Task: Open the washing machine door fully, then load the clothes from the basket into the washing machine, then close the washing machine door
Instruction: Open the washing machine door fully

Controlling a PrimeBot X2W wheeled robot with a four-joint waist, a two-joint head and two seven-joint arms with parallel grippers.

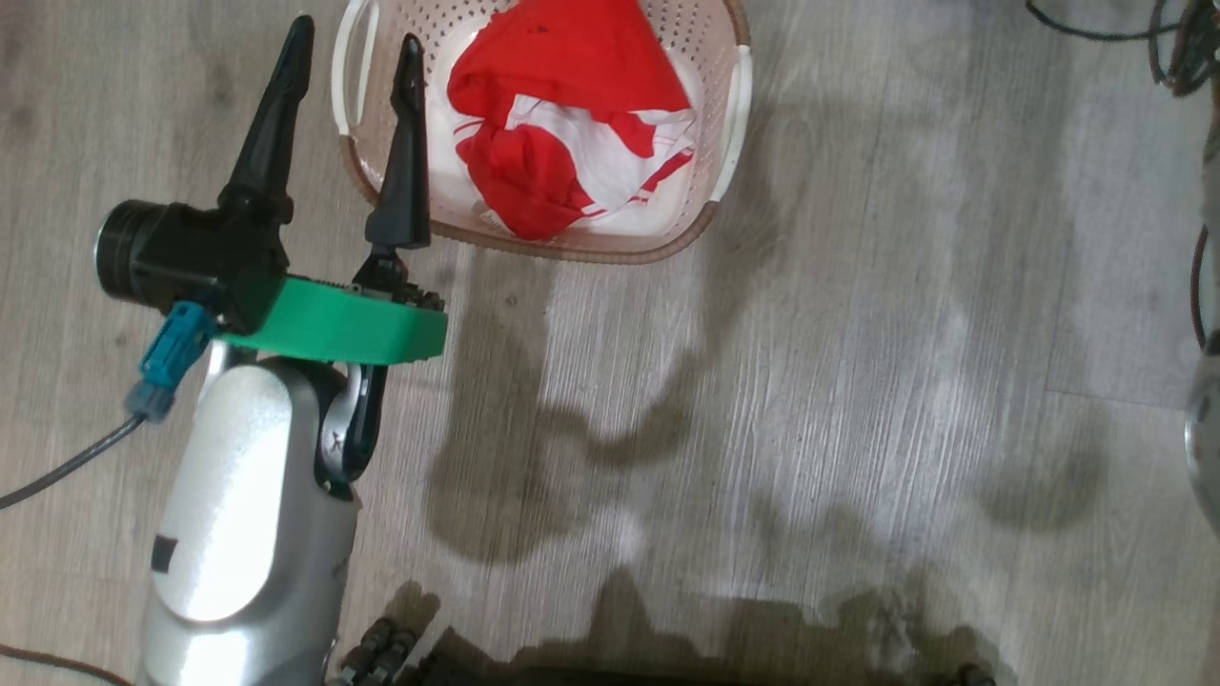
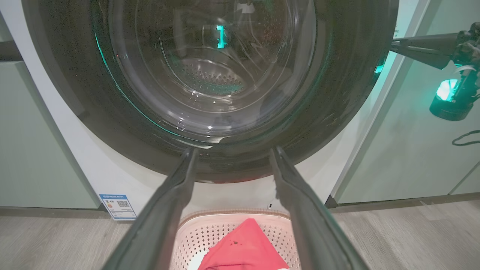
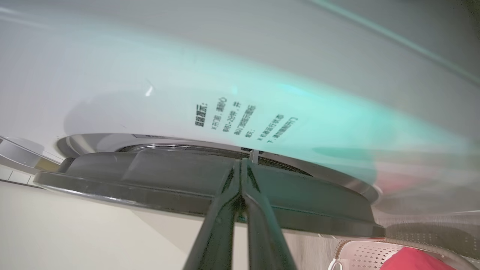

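The washing machine (image 2: 93,165) fills the left wrist view, its door (image 2: 337,112) a black ring around clear glass with the steel drum behind. In the right wrist view my right gripper (image 3: 242,161) is shut, tips against the door (image 3: 168,180) edge where it meets the white front (image 3: 225,75). It reaches that edge from the right (image 2: 397,45). The basket (image 1: 724,124) sits on the floor below the door with the red and white clothes (image 1: 562,114) inside. My left gripper (image 1: 357,33) hangs open over the basket's left rim, holding nothing.
Pale green cabinets (image 2: 33,142) flank the machine on both sides. A blue sticker (image 2: 117,206) marks its lower left front. Dark cables (image 1: 1096,24) lie on the wooden floor at the far right. The basket (image 2: 195,240) stands close against the machine's base.
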